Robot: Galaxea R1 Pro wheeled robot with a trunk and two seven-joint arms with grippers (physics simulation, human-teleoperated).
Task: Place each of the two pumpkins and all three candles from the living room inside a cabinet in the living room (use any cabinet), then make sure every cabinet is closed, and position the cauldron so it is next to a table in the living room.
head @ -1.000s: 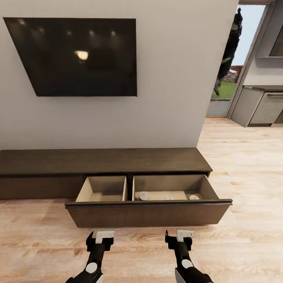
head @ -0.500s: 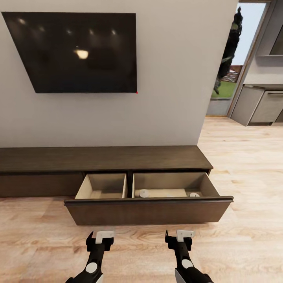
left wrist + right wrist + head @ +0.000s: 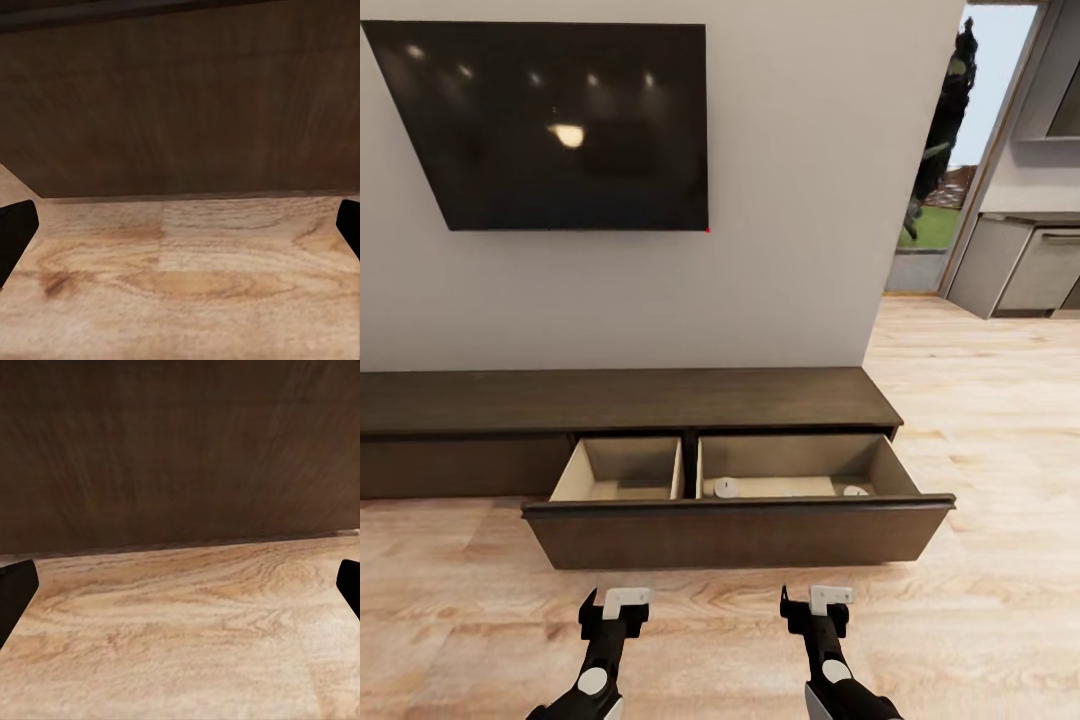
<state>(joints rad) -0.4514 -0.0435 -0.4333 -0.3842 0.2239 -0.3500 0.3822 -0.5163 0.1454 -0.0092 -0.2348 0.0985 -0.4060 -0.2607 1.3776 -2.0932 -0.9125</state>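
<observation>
Sinking slightly, the head camera now shows less of the candles: two pale squat candles (image 3: 726,487) peek over the front of the drawer (image 3: 738,530), pulled out from the long dark-brown wooden cabinet (image 3: 622,400). Both the left gripper (image 3: 616,607) and the right gripper (image 3: 818,603) hover empty with jaws spread wide, just short of that panel. Its long axis runs crosswise, squarely ahead of both; a push shuts it.
</observation>
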